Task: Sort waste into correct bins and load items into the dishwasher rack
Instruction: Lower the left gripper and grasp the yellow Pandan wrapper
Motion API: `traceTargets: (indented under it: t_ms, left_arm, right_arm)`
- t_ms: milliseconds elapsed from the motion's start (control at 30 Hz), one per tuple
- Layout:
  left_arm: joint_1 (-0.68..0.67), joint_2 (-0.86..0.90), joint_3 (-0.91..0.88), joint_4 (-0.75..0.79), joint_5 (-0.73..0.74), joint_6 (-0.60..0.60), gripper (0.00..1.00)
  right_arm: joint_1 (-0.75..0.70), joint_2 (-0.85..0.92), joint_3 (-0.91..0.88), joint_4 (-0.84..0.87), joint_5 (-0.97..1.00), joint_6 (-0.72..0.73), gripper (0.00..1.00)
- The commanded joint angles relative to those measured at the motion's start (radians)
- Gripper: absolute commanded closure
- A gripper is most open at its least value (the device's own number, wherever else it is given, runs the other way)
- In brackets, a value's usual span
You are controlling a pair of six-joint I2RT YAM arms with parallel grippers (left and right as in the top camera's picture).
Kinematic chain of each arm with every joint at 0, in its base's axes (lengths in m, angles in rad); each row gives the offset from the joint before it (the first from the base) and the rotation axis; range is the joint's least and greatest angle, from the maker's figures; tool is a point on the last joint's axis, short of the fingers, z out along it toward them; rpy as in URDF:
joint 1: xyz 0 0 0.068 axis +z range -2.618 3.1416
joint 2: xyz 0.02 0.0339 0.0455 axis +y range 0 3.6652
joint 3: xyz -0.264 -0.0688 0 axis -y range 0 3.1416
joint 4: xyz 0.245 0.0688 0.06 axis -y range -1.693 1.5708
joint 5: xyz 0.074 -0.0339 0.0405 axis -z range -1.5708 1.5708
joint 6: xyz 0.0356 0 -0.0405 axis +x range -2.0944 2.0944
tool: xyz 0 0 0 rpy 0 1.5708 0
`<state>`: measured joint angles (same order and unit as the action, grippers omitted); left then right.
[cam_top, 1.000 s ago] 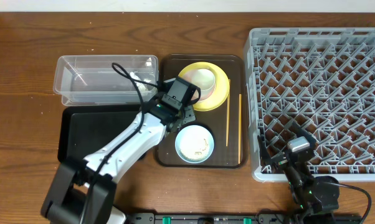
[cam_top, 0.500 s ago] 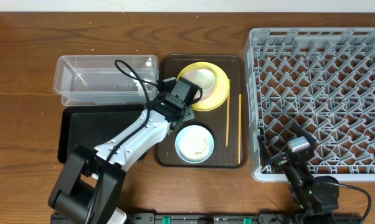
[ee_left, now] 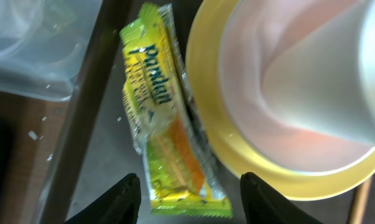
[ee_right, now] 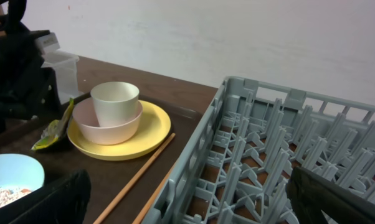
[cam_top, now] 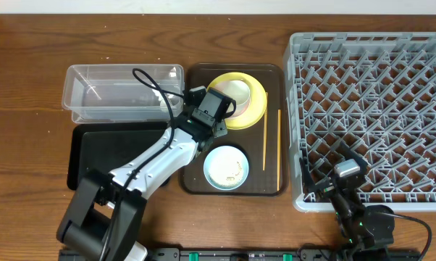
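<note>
The yellow-green snack wrapper lies on the brown serving tray, against the left rim of the yellow plate. My left gripper is open and hovers just over the wrapper's near end, one finger on each side. In the overhead view the left gripper hides the wrapper. The pink bowl sits on the plate with the white cup in it. The light blue bowl holds rice crumbs. Two chopsticks lie right of the plate. My right gripper is open over the grey rack's front left corner. No tissue shows.
The clear tub stands left of the brown tray, with the black tray in front of it. My left arm crosses the black tray. A few white crumbs lie on the wood beside the tub.
The left arm has shifted a little and its gripper has settled over the tray's left side beside the plate. The right arm has not moved.
</note>
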<state>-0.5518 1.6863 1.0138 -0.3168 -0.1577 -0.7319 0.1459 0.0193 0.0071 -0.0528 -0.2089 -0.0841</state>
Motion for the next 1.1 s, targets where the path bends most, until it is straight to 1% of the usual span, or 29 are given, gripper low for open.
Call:
traceTargets:
  t_ms: [0, 167, 333, 500, 600, 633, 700, 900, 1067]
  left_arm:
    - [-0.002, 0.039, 0.002, 0.019, -0.020, 0.006, 0.46]
    - [-0.002, 0.088, 0.002, 0.033, -0.020, 0.006, 0.47]
    - [-0.002, 0.112, 0.002, 0.044, -0.019, 0.005, 0.55]
    - [-0.002, 0.111, 0.002, 0.075, -0.019, 0.006, 0.69]
    - [-0.002, 0.111, 0.002, 0.076, -0.019, 0.006, 0.81]
    - [-0.002, 0.111, 0.002, 0.076, -0.019, 0.006, 0.86]
    - [-0.002, 0.109, 0.002, 0.076, -0.019, 0.006, 0.94]
    - [-0.002, 0.064, 0.002, 0.072, -0.018, 0.006, 0.94]
    - [-0.002, -0.041, 0.002, 0.064, -0.018, 0.006, 0.94]
  right_arm:
    - [-0.001, -0.003, -0.002, -0.003, -0.002, 0.001, 0.01]
    - [-0.001, -0.003, -0.002, -0.003, -0.002, 0.001, 0.01]
    - [-0.001, -0.003, -0.002, -0.003, -0.002, 0.001, 0.01]
    - [-0.001, -0.003, -0.002, -0.003, -0.002, 0.001, 0.01]
    - [-0.001, -0.003, -0.002, -0.003, -0.002, 0.001, 0.01]
    - [-0.001, -0.003, -0.002, -0.003, -0.002, 0.001, 0.01]
    - [-0.001, -0.003, -0.002, -0.003, -0.002, 0.001, 0.01]
    - [-0.001, -0.003, -0.002, -0.003, -0.002, 0.001, 0.01]
    - [-0.001, -0.003, -0.002, -0.003, -0.002, 0.001, 0.01]
